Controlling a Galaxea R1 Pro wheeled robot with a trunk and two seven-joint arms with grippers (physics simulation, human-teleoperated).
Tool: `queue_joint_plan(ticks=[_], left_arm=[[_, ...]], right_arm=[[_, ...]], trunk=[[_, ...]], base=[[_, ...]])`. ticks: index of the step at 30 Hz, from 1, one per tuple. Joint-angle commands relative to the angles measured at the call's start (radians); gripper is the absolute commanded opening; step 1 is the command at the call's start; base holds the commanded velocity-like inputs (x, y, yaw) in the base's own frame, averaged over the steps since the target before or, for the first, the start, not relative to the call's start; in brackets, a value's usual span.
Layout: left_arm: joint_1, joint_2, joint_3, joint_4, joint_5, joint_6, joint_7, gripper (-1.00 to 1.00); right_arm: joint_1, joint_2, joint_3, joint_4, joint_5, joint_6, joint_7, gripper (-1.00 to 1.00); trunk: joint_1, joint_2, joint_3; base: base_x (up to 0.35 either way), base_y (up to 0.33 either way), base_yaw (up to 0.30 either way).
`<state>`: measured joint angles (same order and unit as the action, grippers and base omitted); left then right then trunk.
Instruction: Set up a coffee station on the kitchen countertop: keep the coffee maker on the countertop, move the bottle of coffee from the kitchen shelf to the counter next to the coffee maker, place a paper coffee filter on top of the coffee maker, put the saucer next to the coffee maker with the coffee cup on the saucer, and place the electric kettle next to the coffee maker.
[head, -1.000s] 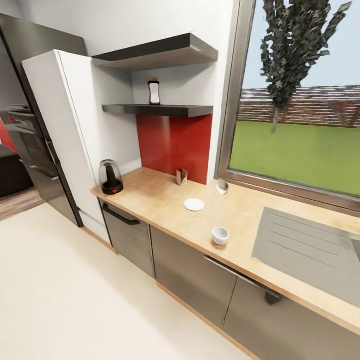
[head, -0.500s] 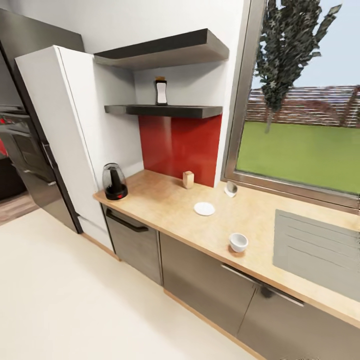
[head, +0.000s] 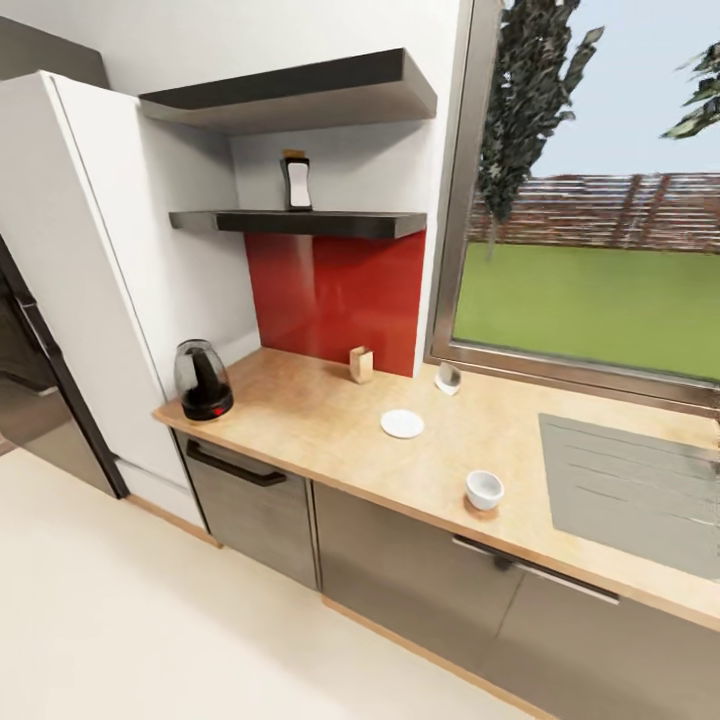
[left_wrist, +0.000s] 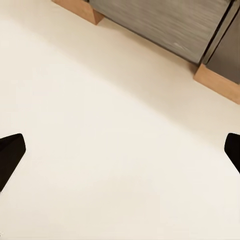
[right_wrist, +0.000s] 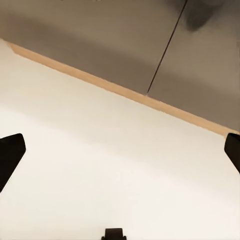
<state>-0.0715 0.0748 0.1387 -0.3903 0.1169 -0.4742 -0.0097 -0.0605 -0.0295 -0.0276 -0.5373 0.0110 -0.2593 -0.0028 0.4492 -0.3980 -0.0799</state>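
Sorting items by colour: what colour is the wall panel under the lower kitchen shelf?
Glossy red wall panel, best in the head view.

countertop (head: 330, 425), kettle (head: 202, 380), saucer (head: 402, 424), cup (head: 484, 490)

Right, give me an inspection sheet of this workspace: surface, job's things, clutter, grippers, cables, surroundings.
Surface: kitchen countertop, beige with a wood-coloured edge, running to a grey sink drainer.
Job's things: electric kettle at the counter's left end; saucer mid-counter, bare; coffee cup near the front edge, apart from the saucer; paper coffee filter by the window frame; bottle of coffee upright on the lower shelf; small tan box against the red backsplash, most likely the coffee maker.
Clutter: nothing seen.
Grippers: left gripper and right gripper both open, empty, over the floor by the cabinet fronts.
Cables: nothing seen.
Surroundings: white tall cabinet, window onto a lawn.
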Motion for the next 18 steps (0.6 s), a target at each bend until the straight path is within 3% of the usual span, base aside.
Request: queue_joint_plan(ticks=[1, 7, 18], left_arm=[[-0.001, 0.000, -0.002, 0.001, 0.009, -0.003, -0.001, 1.00], [-0.001, 0.000, -0.002, 0.001, 0.011, -0.003, -0.001, 1.00], [-0.001, 0.000, -0.002, 0.001, 0.014, -0.002, 0.000, 1.00]], right_arm=[[-0.001, 0.000, -0.002, 0.000, 0.001, -0.003, 0.000, 1.00], [-0.001, 0.000, -0.002, 0.000, 0.001, -0.003, 0.000, 1.00], [-0.001, 0.000, -0.002, 0.000, 0.001, -0.003, 0.000, 1.00]], trunk=[[0.001, -0.002, -0.002], [0.001, -0.002, -0.002], [0.001, -0.002, -0.002]], base=[[0.144, 0.306, -0.265], [0.113, 0.317, -0.265], [0.009, 0.333, -0.265]])
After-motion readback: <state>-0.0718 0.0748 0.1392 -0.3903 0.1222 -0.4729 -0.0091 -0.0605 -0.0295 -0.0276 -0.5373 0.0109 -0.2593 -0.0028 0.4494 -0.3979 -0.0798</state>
